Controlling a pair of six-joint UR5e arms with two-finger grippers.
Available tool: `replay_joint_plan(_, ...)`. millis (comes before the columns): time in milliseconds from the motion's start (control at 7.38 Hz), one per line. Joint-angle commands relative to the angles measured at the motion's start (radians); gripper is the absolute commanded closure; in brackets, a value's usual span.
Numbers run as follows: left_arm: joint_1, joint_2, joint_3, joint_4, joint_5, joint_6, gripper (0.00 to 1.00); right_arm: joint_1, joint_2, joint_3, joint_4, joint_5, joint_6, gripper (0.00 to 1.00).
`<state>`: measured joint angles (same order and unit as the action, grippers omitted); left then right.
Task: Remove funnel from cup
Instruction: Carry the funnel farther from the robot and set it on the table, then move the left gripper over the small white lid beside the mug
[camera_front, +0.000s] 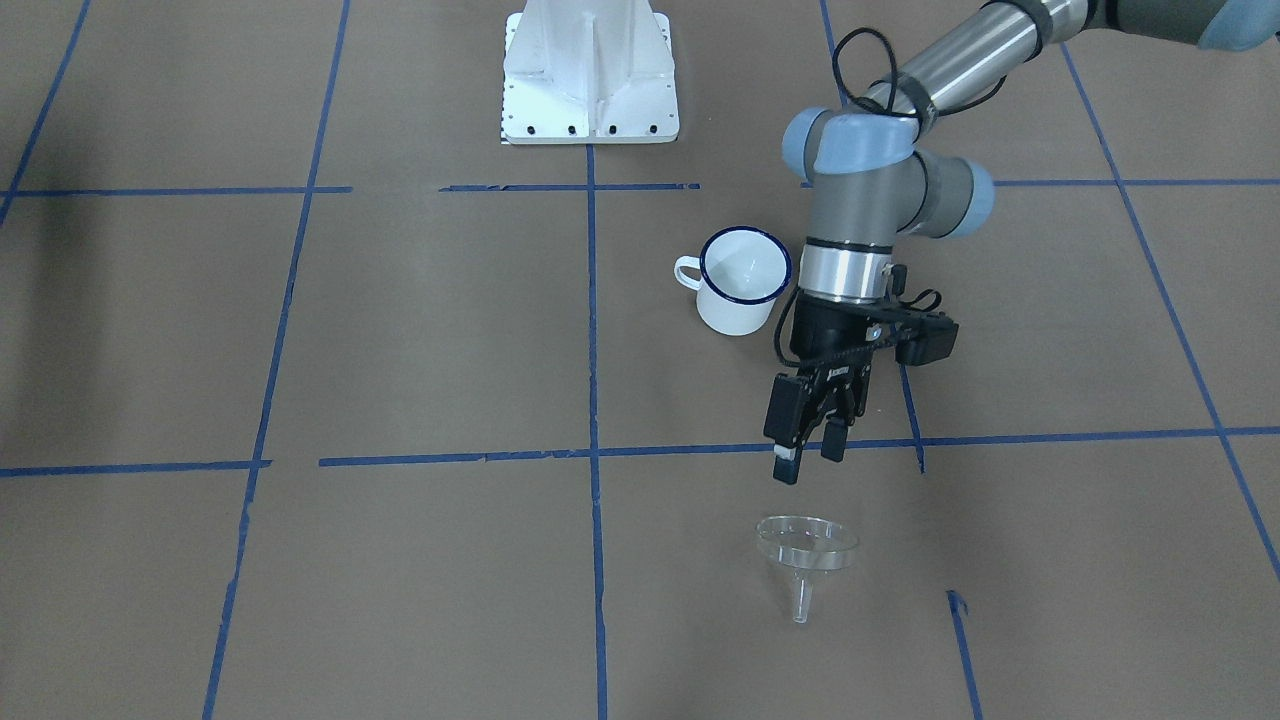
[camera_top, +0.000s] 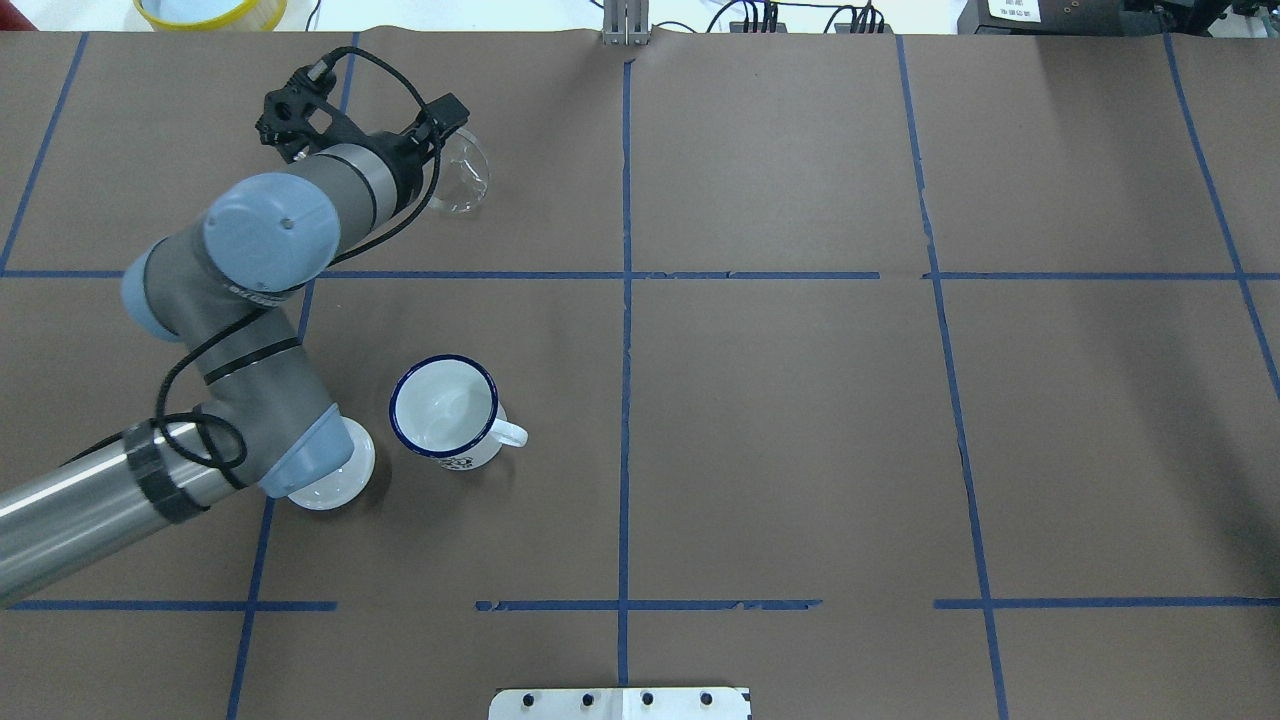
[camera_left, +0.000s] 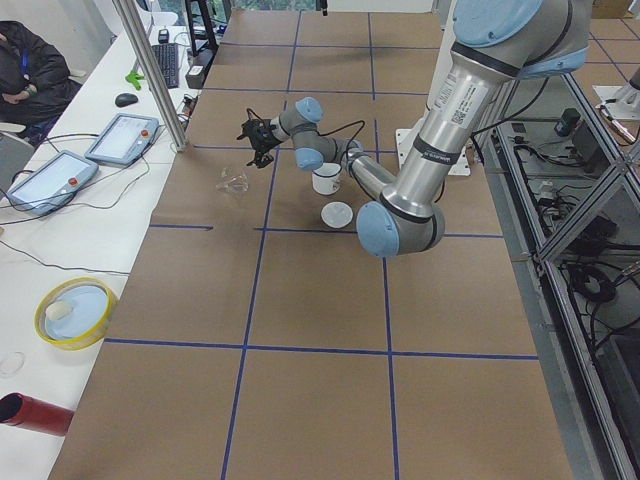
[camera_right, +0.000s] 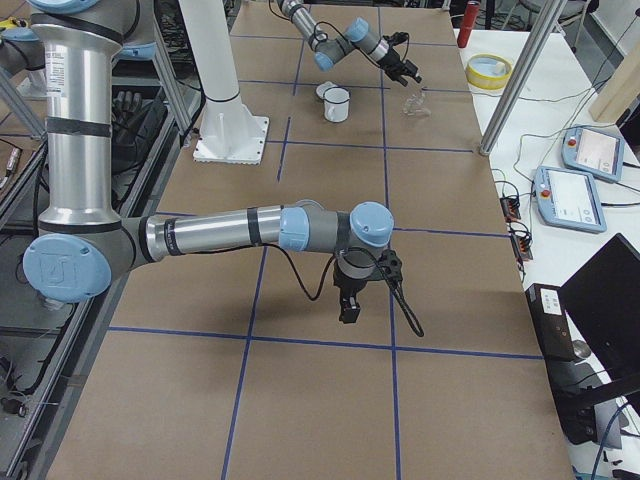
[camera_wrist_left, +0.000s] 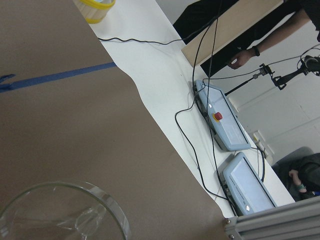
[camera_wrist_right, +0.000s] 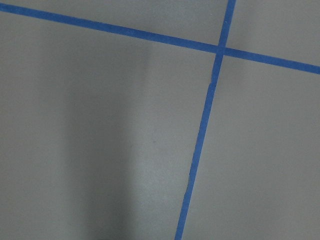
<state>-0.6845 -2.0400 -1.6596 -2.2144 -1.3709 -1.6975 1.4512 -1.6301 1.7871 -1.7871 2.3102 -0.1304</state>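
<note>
The clear funnel (camera_front: 805, 545) is upright, out of the cup, with its spout pointing down. It also shows in the overhead view (camera_top: 463, 175) and at the bottom left of the left wrist view (camera_wrist_left: 60, 212). The white cup (camera_front: 742, 280) with a dark blue rim stands upright and empty (camera_top: 445, 412). My left gripper (camera_front: 810, 460) hangs well above the table between cup and funnel, open and empty, a short way from the funnel's rim. My right gripper (camera_right: 348, 305) hovers far off over bare table; I cannot tell if it is open or shut.
A white round lid (camera_top: 335, 482) lies beside the cup, partly under my left arm's elbow. The robot's white base plate (camera_front: 590, 90) is at the table's middle edge. A yellow-rimmed dish (camera_top: 210, 10) and teach pendants (camera_wrist_left: 225, 120) sit beyond the far edge, near operators.
</note>
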Motion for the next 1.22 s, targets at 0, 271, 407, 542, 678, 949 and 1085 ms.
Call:
replay_joint_plan(0, -0.012, 0.145, -0.311, 0.277, -0.166, 0.274, 0.01, 0.0, 0.001, 0.0, 0.0, 0.0, 0.0, 0.0)
replay_joint_plan(271, -0.024, 0.22, -0.495, 0.567, -0.297, 0.515, 0.01, 0.0, 0.0, 0.0, 0.0, 0.0, 0.0, 0.0)
replay_joint_plan(407, -0.049, 0.292, -0.531, 0.594, -0.392, 0.682, 0.0, 0.0, 0.0, 0.0, 0.0, 0.0, 0.0, 0.0)
replay_joint_plan(542, -0.047, 0.323, -0.543, 0.588, -0.427, 0.715, 0.0, 0.0, 0.0, -0.002, 0.0, 0.0, 0.0, 0.0)
replay_joint_plan(678, -0.012, 0.328, -0.533, 0.581, -0.428, 0.71, 0.0, 0.0, 0.0, -0.002, 0.0, 0.0, 0.0, 0.0)
replay_joint_plan(949, 0.08, 0.342, -0.462, 0.537, -0.422, 0.667, 0.0, 0.0, 0.0, -0.002, 0.0, 0.0, 0.0, 0.0)
replay_joint_plan(1085, 0.103, 0.353, -0.407, 0.466, -0.421, 0.664, 0.0, 0.0, 0.0, 0.0, 0.0, 0.0, 0.0, 0.0)
